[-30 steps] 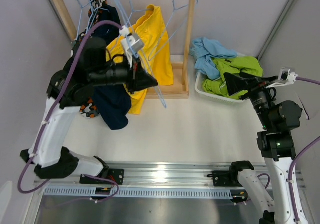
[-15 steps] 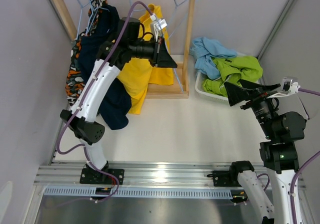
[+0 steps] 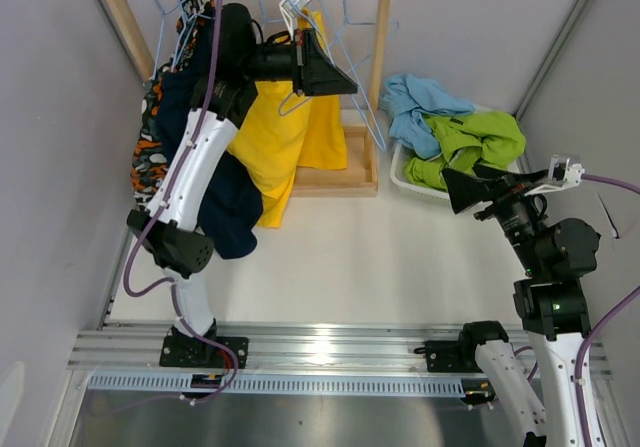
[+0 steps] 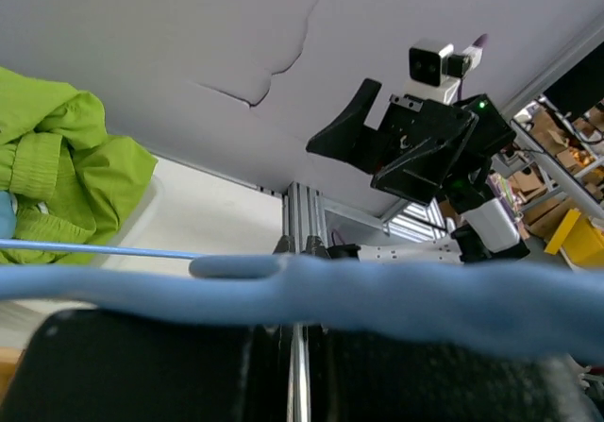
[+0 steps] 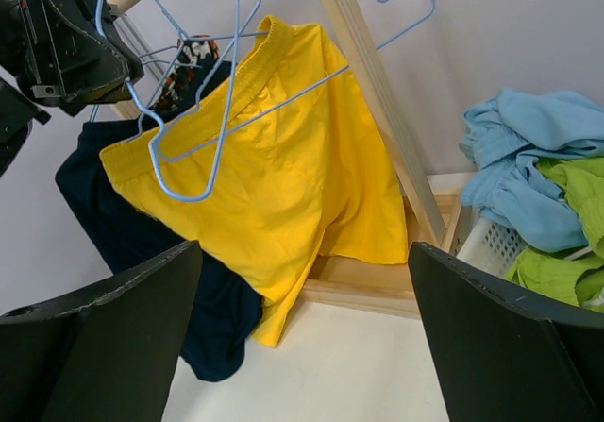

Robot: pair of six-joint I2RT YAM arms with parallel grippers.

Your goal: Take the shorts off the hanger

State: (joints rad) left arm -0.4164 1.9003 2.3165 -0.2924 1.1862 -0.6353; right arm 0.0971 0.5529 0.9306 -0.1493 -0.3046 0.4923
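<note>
Yellow shorts (image 3: pixel 290 142) hang on a blue hanger (image 3: pixel 296 99) on the wooden rack (image 3: pixel 378 77). Dark navy shorts (image 3: pixel 228 207) and camouflage shorts (image 3: pixel 147 157) hang to their left. My left gripper (image 3: pixel 335 75) is raised beside the rack's rail and shut on the blue hanger (image 4: pixel 396 295), which crosses its fingers (image 4: pixel 142 365). Light blue shorts (image 3: pixel 418 102) and lime green shorts (image 3: pixel 475 137) lie in the white basket (image 3: pixel 405 172). My right gripper (image 3: pixel 478 189) is open and empty in front of the basket. It faces the yellow shorts (image 5: pixel 283 167).
Empty blue hangers (image 5: pixel 396 11) hang from the rail. The rack's right post (image 5: pixel 377 92) and base board (image 3: pixel 335 179) stand between the hanging shorts and the basket. Grey walls close in left, right and behind. The metal rail (image 3: pixel 320 352) runs along the near edge.
My left arm has risen from in front of the navy shorts to the rack's top, carrying the hanger up and right. My right gripper has barely moved.
</note>
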